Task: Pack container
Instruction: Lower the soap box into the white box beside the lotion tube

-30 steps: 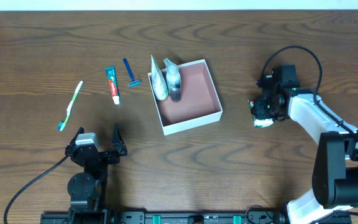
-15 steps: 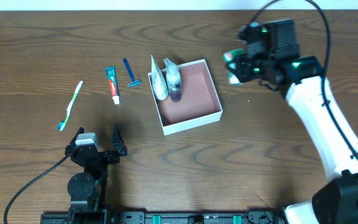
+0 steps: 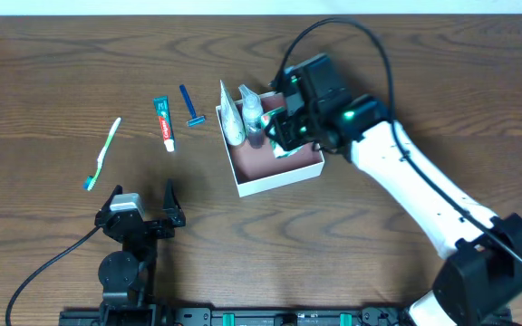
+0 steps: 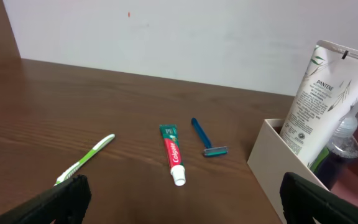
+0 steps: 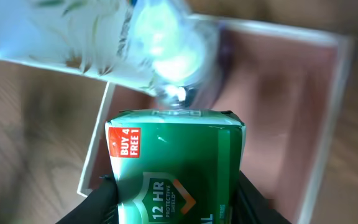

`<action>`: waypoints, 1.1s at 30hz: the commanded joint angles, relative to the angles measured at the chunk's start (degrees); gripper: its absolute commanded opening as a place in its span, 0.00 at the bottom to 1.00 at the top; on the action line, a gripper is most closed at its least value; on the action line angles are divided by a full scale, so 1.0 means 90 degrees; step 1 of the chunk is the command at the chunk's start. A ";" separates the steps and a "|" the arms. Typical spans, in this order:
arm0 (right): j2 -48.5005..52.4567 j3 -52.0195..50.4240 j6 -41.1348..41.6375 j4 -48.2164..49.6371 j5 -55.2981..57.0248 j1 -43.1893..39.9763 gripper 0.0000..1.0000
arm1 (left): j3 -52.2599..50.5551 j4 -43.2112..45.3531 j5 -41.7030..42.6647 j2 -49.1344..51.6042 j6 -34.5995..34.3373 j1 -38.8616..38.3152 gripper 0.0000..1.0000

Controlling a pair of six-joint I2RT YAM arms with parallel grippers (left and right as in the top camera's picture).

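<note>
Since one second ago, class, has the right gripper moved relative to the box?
Yes. The right gripper, holding a green packet, moved left, from beside the box's right side to above its inside.

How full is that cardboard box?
Partly full: the container holds a white tube and a small bottle at one wall; visible floor beside them is bare.

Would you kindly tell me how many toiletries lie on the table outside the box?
3: the toothbrush farthest from the box, the toothpaste in the middle, and the razor nearest the box. More could be hidden under the right arm.
</note>
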 commanded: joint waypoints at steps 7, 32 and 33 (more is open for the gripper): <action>0.0347 0.0007 0.1154 0.0211 0.0651 0.0658 0.05 | -0.0153 -0.0197 -0.0075 -0.0046 0.0083 0.0019 0.98; 0.1292 0.0007 0.1889 0.0908 0.1651 0.1226 0.05 | -0.0153 -0.0197 -0.0075 -0.0046 0.0083 0.0019 0.98; 0.1326 0.0007 0.1889 0.0908 0.1659 0.1226 0.06 | -0.0153 -0.0197 -0.0075 -0.0046 0.0083 0.0019 0.98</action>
